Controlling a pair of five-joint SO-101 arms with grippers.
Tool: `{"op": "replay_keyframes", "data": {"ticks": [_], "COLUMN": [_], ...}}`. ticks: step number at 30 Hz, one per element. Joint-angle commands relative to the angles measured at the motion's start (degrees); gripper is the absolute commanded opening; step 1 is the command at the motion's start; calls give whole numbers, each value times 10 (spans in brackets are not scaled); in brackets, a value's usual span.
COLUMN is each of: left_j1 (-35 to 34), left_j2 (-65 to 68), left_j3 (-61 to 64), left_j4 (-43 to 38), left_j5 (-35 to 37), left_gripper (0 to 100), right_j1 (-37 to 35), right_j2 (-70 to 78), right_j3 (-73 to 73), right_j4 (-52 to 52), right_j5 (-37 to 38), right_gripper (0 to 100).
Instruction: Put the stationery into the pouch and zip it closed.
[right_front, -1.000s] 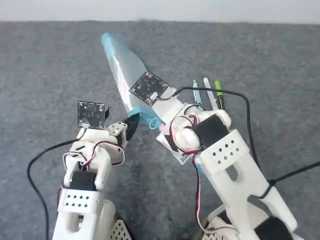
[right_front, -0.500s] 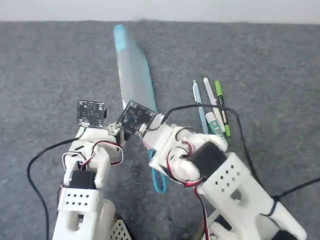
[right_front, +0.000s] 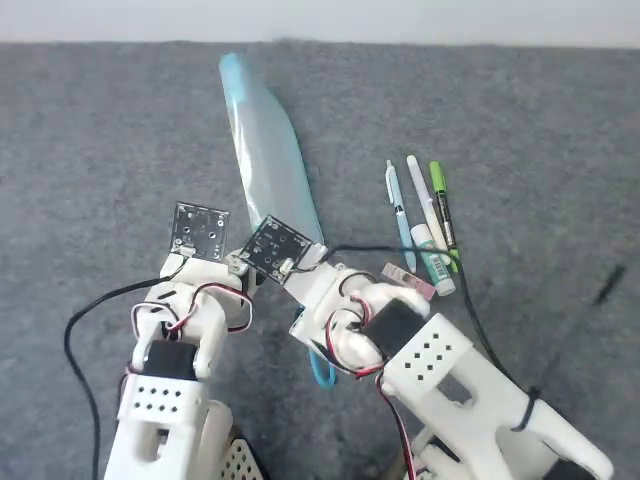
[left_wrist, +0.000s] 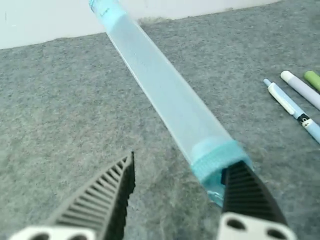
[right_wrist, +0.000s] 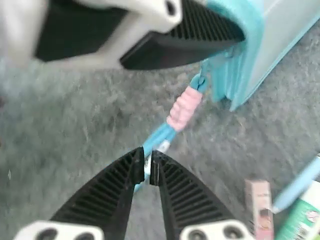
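So, pouch (right_front: 265, 150): long translucent blue, lies on the grey mat (right_front: 90, 140) with its near end raised, far end towards the back edge, near end by the two arms' camera boards.
Pouch near end: in the left wrist view the blue-trimmed end (left_wrist: 217, 157) touches one jaw of the left gripper (left_wrist: 182, 162).
Left gripper: jaws spread wide, gripping nothing; the other jaw is well off the pouch, over bare mat.
Right gripper (right_wrist: 147, 159): jaws pinched narrow on the blue strap (right_wrist: 161, 134).
Blue strap: runs from the pouch end (right_wrist: 235, 75) through a pink bead (right_wrist: 182, 107) into the right jaws; a loop of it (right_front: 322, 372) shows under the right arm in the high view.
Left jaw in the right wrist view: black ribbed, lying against the pouch end.
Blue pen (right_front: 400, 215): on the mat, to the right of the pouch, apart from it.
White pen (right_front: 422, 195): just beside the blue pen.
Green pen (right_front: 441, 200): just beside the white pen, outermost.
Glue stick (right_front: 435, 262): at the near ends of the pens, touching or almost touching them.
Pink eraser (right_front: 408, 280): just beside the glue stick, near the right arm.
Stationery: all outside the pouch.
Pouch opening: cannot tell whether zipped.
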Motion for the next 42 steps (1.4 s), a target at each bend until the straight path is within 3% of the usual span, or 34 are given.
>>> {"op": "replay_keyframes", "data": {"ticks": [1, 9, 17, 31, 35, 38, 42], "left_j1": [4, 4, -1, -13, -13, -13, -13], "left_j2": [4, 3, 2, 2, 2, 2, 2], "left_j3": [-4, -5, -6, -6, -5, -5, -5], "left_j4": [-12, -15, -15, -14, -14, -14, -14], "left_j5": [-4, -4, -4, -4, -4, -4, -4], "left_gripper": [265, 265, 265, 265, 265, 265, 265], "right_j1": [-5, -5, -1, 35, 36, 36, 56], "right_j2": [-23, -17, 111, 208, 220, 212, 206], "right_j3": [17, 18, 13, -8, -8, -8, -11], "right_j4": [-71, -82, -180, -300, -303, -289, -263], "right_j5": [-60, -172, -185, -184, -181, -179, -178], "right_gripper": [12, 240, 166, 162, 135, 6, 15]}}
